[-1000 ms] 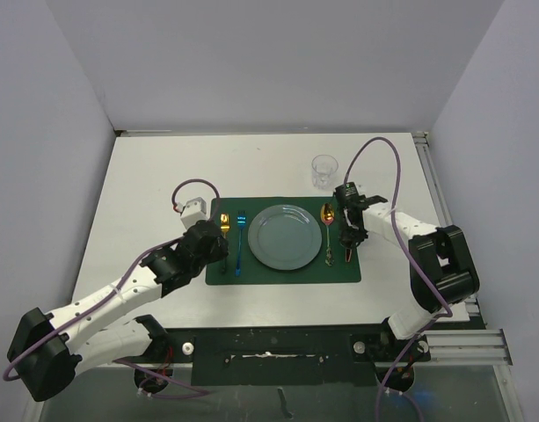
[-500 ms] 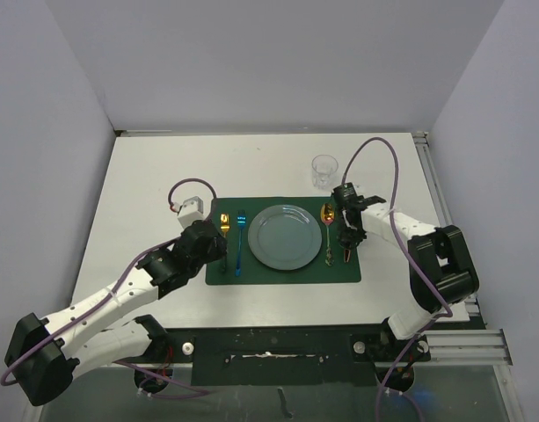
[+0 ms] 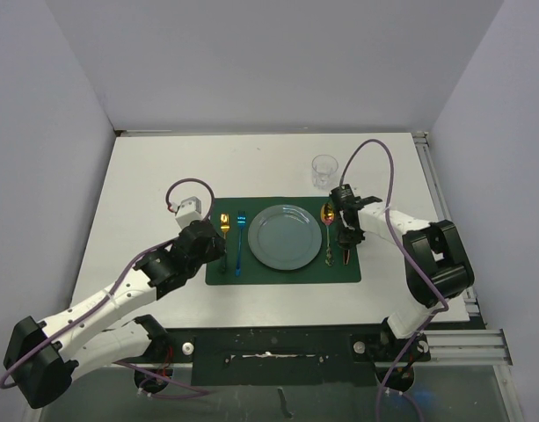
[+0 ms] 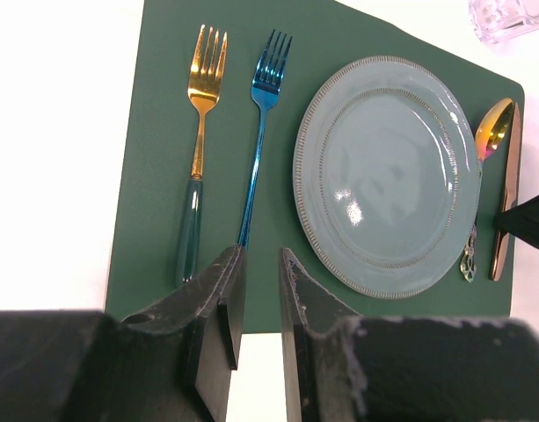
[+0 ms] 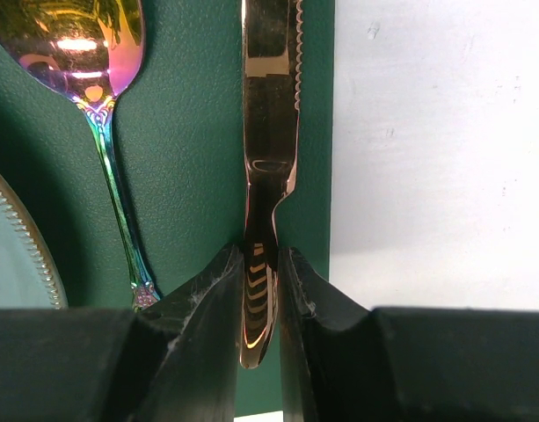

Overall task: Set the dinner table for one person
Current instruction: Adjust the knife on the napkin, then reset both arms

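1. The white surface (image 3: 146,193), matte, flat and rectangular with a metal rail along its right edge, spans the whole workspace under both arms.
2. A dark green rectangular placemat (image 3: 282,274) lies on it and carries the round grey-blue plate (image 4: 383,176), which is glossy with a beaded rim and shows its whole face.
3. A clear tumbler (image 3: 324,170) stands on the surface just beyond the placemat's far right corner.
4. Left of the plate lie a gold fork (image 4: 199,132) with a dark green handle and a shiny blue fork (image 4: 258,141), parallel.
5. Right of the plate lie an iridescent spoon (image 5: 102,79) and a rose-gold serrated knife (image 5: 269,105) at the placemat's edge.
6. The right tool (image 5: 260,257) is clenched around the knife's handle.
7. The left tool (image 4: 260,259) is narrowly parted and grasps nothing, over the placemat's left edge.
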